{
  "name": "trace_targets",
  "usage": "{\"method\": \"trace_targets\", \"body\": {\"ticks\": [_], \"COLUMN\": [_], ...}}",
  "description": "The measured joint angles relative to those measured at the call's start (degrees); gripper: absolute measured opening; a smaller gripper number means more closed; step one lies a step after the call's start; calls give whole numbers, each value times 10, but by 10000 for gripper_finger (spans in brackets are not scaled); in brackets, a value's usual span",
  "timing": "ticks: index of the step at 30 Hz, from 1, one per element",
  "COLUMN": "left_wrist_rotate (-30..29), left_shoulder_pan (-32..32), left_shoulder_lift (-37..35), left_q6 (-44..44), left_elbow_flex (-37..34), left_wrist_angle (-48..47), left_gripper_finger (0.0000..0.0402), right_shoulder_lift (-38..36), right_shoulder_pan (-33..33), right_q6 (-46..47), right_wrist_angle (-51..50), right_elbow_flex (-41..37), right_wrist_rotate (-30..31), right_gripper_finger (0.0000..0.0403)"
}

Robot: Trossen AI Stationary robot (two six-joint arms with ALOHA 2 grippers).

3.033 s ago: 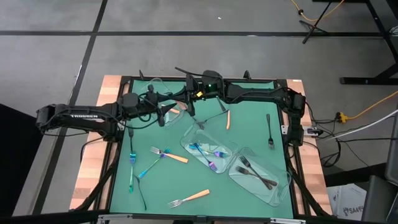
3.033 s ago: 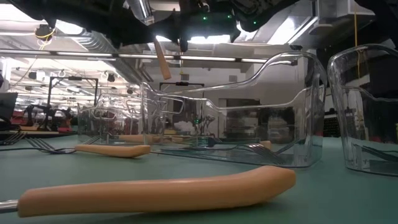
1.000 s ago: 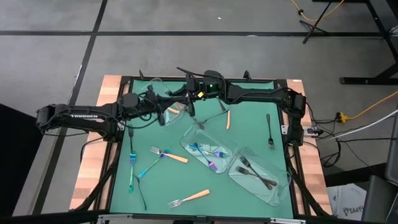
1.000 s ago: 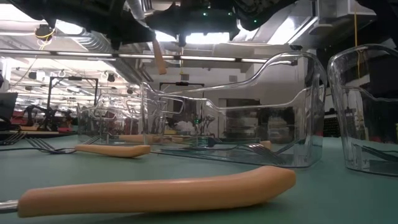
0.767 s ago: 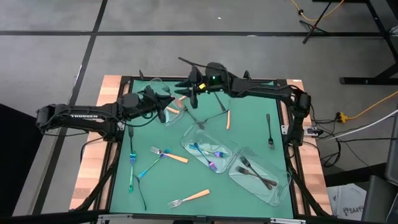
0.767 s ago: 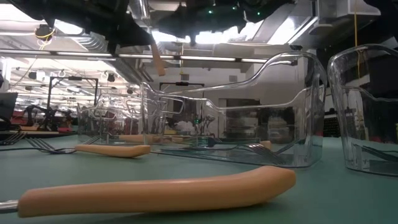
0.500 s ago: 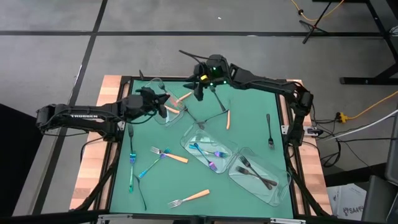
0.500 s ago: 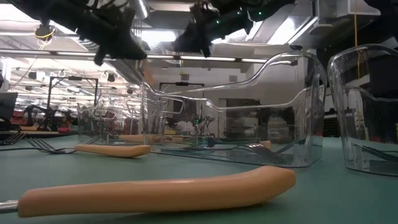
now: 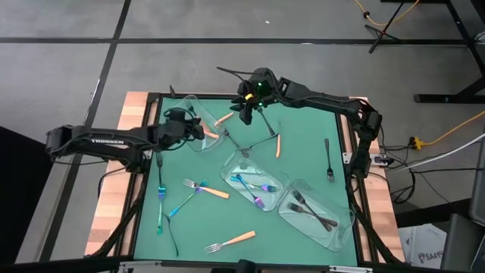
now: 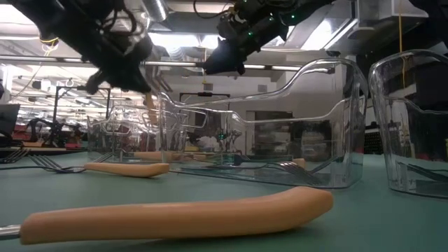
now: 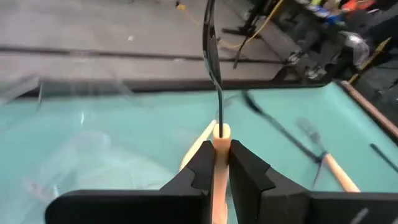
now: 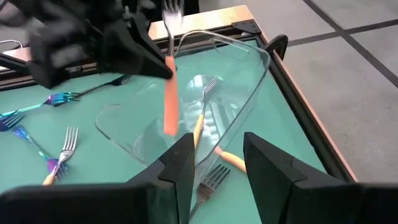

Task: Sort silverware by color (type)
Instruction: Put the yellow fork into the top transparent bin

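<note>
My left gripper [image 9: 200, 132] is shut on an orange-handled fork [image 12: 169, 93] above the far-left clear tray [image 9: 187, 102]. In the right wrist view the fork stands upright, tines up, over that tray [image 12: 249, 81], in which other orange-handled forks [image 12: 200, 121] lie. My right gripper [image 9: 245, 111] hovers open, lifted, near the table's far edge and to the right of the held fork, with nothing between its fingers [image 12: 180, 168]. My left gripper pinches the fork's orange handle at its head end [image 11: 221, 134] between its two fingers, which lie across it. The metal neck [image 11: 215, 81] stands out past the fingertips. The fork is lifted clear, and its handle [image 12: 168, 115] hangs down over the tray.
A middle tray [image 9: 235, 168] holds iridescent pieces, and a right tray [image 9: 333, 239] holds dark ones. Loose on the green mat lie orange-handled forks [image 9: 277, 144] [image 9: 214, 191] [image 9: 236, 240], blue ones [image 9: 161, 202] and a dark fork [image 9: 329, 161].
My right gripper has let go of the orange-handled fork and moved down and toward the table's far edge. My left gripper has taken the fork and carried it toward the table's left edge and lower, over the far-left tray.
</note>
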Motion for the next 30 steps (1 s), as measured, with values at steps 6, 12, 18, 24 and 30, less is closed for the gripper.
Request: {"method": "trace_targets", "body": {"ticks": [6, 12, 18, 24, 30], "left_wrist_rotate": [-14, -5, 20, 48, 56], "left_shoulder_pan": [3, 19, 40, 52, 59], "left_shoulder_lift": [42, 75, 103, 126, 135], "left_q6": [-79, -130, -176, -180, -193], "left_elbow_flex": [-18, -18, -18, -18, -18], "left_wrist_angle": [-2, 0, -1, -1, -3], "left_gripper_finger": [29, 29, 30, 34, 58], "right_shoulder_lift": [0, 0, 0, 0, 0], "right_shoulder_pan": [0, 0, 0, 0, 0], "right_q6": [0, 0, 0, 0, 0], "right_wrist_angle": [-1, -1, -1, -1, -1], "right_elbow_flex": [0, 0, 0, 0, 0], "right_wrist_rotate": [0, 0, 0, 0, 0], "right_gripper_finger": [129, 129, 129, 129, 129]}}
